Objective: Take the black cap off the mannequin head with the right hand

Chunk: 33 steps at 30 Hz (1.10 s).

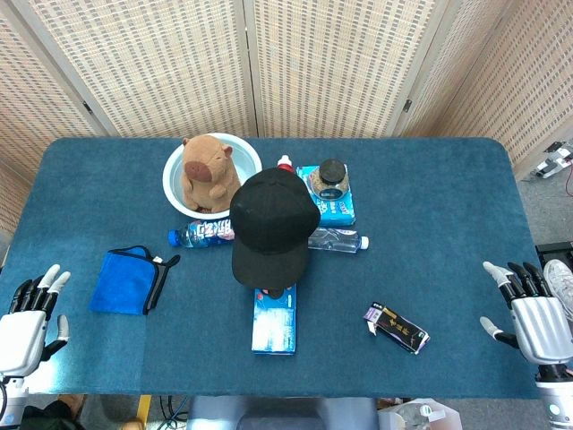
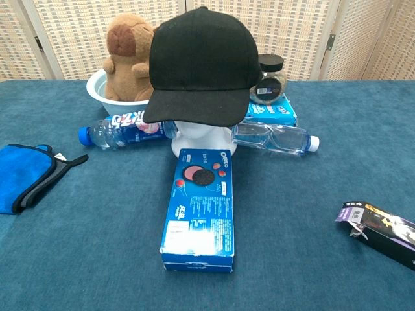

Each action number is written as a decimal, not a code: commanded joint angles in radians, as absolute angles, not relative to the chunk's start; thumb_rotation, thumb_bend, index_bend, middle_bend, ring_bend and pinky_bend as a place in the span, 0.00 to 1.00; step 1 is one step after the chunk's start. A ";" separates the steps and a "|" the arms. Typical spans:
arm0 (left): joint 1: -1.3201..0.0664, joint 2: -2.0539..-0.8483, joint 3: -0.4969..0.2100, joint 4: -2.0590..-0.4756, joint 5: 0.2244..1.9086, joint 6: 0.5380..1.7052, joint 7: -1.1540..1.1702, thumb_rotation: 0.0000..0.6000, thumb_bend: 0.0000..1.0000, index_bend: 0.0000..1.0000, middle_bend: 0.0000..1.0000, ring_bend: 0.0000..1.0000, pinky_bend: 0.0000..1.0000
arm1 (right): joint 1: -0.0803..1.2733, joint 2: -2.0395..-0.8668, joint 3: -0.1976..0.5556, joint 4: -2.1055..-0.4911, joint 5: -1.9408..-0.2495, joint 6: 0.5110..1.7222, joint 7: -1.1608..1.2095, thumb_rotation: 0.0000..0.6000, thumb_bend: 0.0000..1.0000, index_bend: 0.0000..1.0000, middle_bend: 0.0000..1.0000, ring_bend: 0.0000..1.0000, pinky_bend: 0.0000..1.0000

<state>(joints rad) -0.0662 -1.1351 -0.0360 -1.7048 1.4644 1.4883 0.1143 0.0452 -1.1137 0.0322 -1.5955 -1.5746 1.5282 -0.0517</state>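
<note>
Blue cookie box (image 2: pixel 198 208), lying flat near front edge of table (image 2: pixel 311 214): white word "OREO" readable at its far end, beside picture of dark cookie; small print lower on box too fine to read.

Bottle with blue label (image 2: pixel 123 128), lying on side: large white letters, not legible.

Black packet (image 2: pixel 382 232) toward right edge: print too small to read.

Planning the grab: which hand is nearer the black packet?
Right. The right hand sits just beyond the black packet; the left hand is at the opposite table edge.
</note>
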 commanded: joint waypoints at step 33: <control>-0.042 -1.112 -0.028 -1.729 1.487 1.529 0.105 1.00 0.62 0.00 0.00 0.00 0.00 | 0.286 -1.143 0.063 -1.673 -1.768 1.333 -0.112 1.00 0.16 0.19 0.24 0.13 0.12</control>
<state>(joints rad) -0.0439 -1.1137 -0.0286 -1.7272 1.4862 1.5269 0.1036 0.2543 -1.1287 0.0575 -1.6612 -1.7444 1.3630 -0.1073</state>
